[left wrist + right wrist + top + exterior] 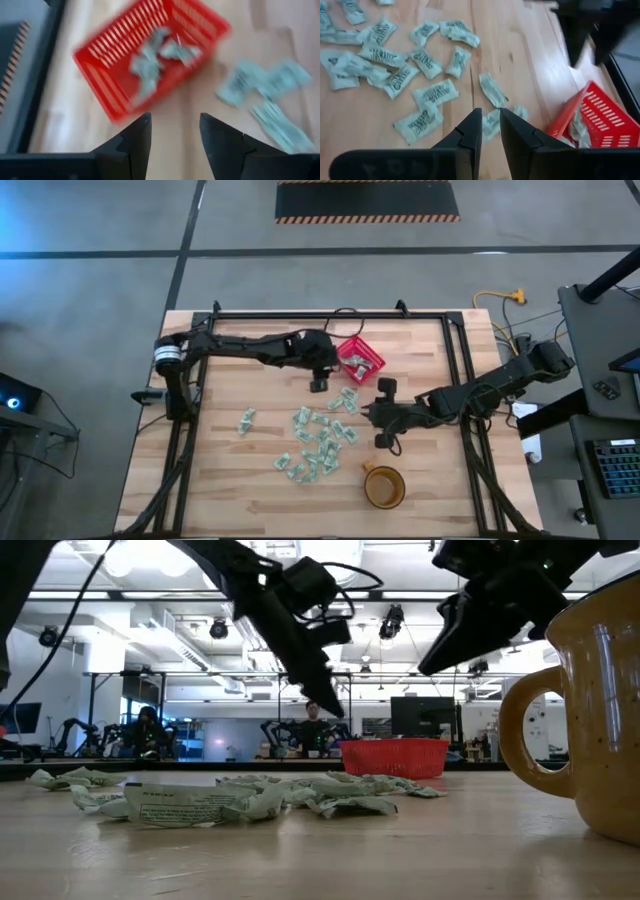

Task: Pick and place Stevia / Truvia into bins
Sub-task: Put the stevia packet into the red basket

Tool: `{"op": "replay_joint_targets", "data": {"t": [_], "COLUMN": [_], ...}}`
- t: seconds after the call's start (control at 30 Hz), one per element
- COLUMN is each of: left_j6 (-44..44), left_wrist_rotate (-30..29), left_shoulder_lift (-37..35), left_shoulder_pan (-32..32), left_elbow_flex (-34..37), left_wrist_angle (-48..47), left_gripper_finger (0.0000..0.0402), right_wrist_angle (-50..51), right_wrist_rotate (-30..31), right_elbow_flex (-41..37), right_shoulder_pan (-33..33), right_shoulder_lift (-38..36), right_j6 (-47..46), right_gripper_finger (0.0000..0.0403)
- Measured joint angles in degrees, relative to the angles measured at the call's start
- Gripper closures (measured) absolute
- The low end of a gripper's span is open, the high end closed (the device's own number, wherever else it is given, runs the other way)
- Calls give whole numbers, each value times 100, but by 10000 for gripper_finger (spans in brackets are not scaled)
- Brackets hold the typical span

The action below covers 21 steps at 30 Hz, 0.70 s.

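Observation:
The red basket (361,358) stands on the wooden table at the far middle, with a few pale green sachets (156,56) lying in it. Several more sachets (315,442) lie loose on the table's middle, and three (265,92) lie just beside the basket. My left gripper (175,125) hangs above the table next to the basket's left side (322,380); it is open with nothing between its fingers. My right gripper (490,120) hovers above the table to the right of the loose sachets (368,412). Its fingers stand a narrow gap apart and hold nothing.
An amber-brown cup (384,486) with a handle stands near the front edge, right of the sachet pile. Two sachets lie apart to the left. A dark metal frame (455,360) runs along the table's edges.

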State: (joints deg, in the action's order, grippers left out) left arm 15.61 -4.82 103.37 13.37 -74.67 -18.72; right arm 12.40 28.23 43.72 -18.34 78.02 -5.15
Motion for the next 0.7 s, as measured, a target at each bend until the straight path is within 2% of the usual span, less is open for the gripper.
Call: {"op": "replay_joint_targets", "data": {"t": [0.13, 0.37, 0.5, 0.7], "left_j6": [-185, -561, -766, -783], "left_wrist_rotate": [8, 72, 68, 59], "left_shoulder_lift": [-324, -918, -1285, -1898], "left_shoulder_pan": [-212, -647, -841, -975], "left_elbow_flex": [392, 1604, 2212, 2640], "left_wrist_angle": [-483, -366, -27, 255], "left_gripper_finger": [250, 250, 250, 250], "right_wrist_angle": [-267, -685, -1054, -1150], "right_wrist_rotate": [-23, -219, -472, -482], "right_elbow_flex": [-70, -279, -292, -206], "right_shoulder_pan": [59, 168, 280, 487], "right_shoulder_lift": [0, 144, 518, 1294], "right_j6": [-13, 58, 241, 363], "right_gripper_finger": [342, 331, 325, 316]}}
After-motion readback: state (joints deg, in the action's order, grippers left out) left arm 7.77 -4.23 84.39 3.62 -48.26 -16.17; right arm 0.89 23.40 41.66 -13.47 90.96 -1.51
